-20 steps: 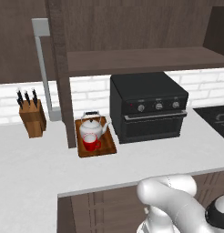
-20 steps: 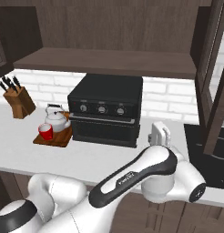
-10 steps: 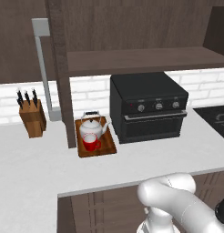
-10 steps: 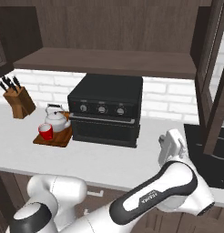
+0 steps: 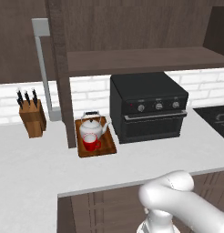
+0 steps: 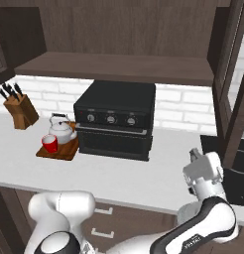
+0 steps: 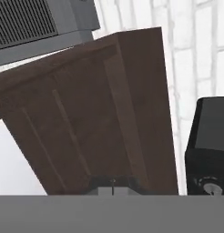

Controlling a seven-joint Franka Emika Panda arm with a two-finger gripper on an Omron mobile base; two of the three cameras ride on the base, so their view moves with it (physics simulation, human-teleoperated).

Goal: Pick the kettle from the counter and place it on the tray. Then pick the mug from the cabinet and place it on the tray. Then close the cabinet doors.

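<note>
End effector (image 6: 194,154): fully closed, tips together, nothing gripped. Raised above the front edge of the desk (image 6: 144,174), to the right of the black oven (image 6: 116,120), pointing up toward the open right cabinet door (image 6: 234,94). In the hand view, tips just short of a dark brown framed door panel, seen tilted; contact not determinable. White brick wall (image 7: 196,50) behind the panel, with a corner of the oven and one knob at the right edge.

Location of task items, working outward from the end effector:
- Tray (image 6: 65,152): flat on the desk, just beside the left side of the oven, well apart from the end effector, with the whole oven between.
- Kettle (image 6: 62,131): upright on the rear half of the tray, dark handle arched over the lid.
- Mug (image 6: 50,144): upright on the front half of the tray, directly in front of the kettle, close to or touching it.
- Cabinet (image 5: 145,60): shelf above the oven, interior exposed.
- Left cabinet door (image 5: 59,68): open, seen edge-on, grey bar handle (image 5: 41,68) on its far-left face.

Knife block (image 5: 33,119): on the desk against the wall, left of the tray.
</note>
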